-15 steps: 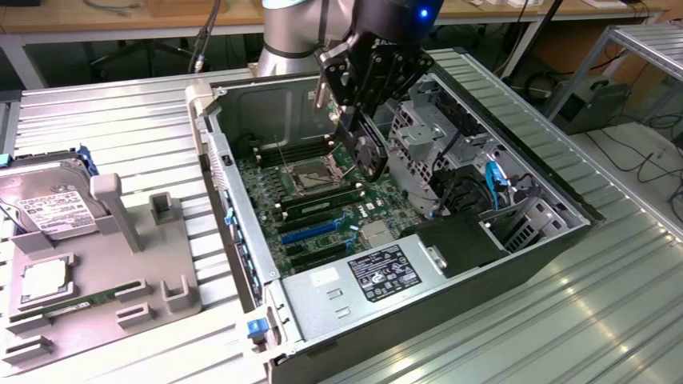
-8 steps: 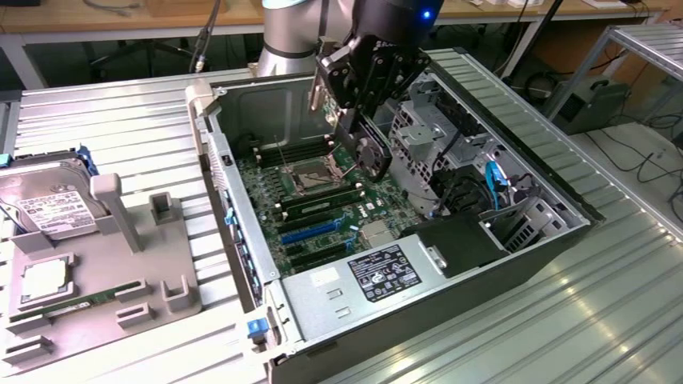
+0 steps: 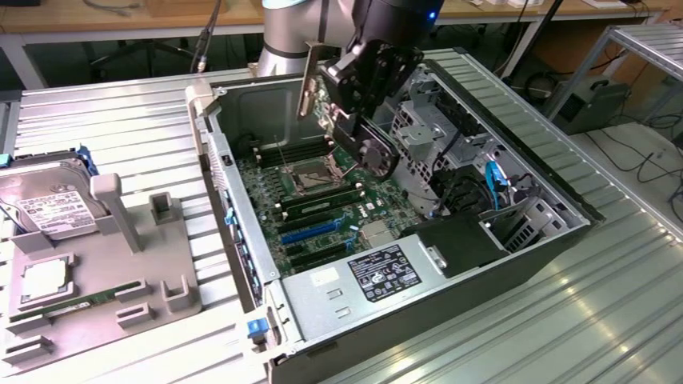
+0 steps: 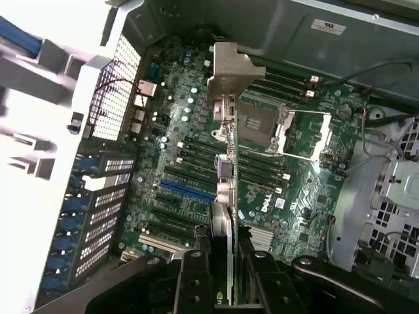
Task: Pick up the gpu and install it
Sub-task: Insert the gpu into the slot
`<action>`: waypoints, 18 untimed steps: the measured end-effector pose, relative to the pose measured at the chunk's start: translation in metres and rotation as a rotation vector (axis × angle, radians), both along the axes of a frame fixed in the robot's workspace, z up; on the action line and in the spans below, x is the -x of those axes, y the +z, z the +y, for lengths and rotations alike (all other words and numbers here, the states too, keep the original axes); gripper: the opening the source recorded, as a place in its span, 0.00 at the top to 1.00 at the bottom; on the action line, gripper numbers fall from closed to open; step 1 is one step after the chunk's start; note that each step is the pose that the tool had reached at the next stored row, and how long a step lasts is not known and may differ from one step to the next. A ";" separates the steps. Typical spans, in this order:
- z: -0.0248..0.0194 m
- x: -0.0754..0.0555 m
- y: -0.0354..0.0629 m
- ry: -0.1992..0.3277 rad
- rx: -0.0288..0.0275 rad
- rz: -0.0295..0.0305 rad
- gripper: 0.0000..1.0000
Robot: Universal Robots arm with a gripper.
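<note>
The gpu hangs tilted in the air over the open computer case, its pale metal bracket pointing up toward the exterior view's left. My gripper is shut on the card's upper edge. In the wrist view the gpu shows edge-on, clamped between my two black fingers, with its bracket at the far end. It sits above the green motherboard, over the area of the CPU socket and memory slots, without touching them.
The motherboard has an open CPU socket and a blue slot. Drive cages, cables and a black box crowd the case's right side. A grey fixture outside holds a hard drive and a memory stick.
</note>
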State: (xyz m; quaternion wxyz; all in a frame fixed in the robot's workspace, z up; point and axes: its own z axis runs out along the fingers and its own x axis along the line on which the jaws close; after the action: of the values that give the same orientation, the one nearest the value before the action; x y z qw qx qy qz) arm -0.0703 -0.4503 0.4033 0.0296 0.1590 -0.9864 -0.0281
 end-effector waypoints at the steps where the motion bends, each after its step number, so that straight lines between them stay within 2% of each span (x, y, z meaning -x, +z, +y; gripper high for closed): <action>1: 0.0000 0.000 0.0000 0.017 -0.0005 0.0000 0.74; 9: 0.0000 0.000 -0.0001 0.177 -0.0054 -0.0003 0.74; 12: 0.0000 0.000 -0.0002 0.258 -0.0073 -0.0020 0.74; 18: 0.0000 0.000 -0.0003 0.375 -0.0096 -0.0050 0.74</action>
State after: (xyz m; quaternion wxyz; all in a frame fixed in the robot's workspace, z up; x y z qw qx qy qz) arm -0.0703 -0.4503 0.4031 0.0311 0.3401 -0.9395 -0.0264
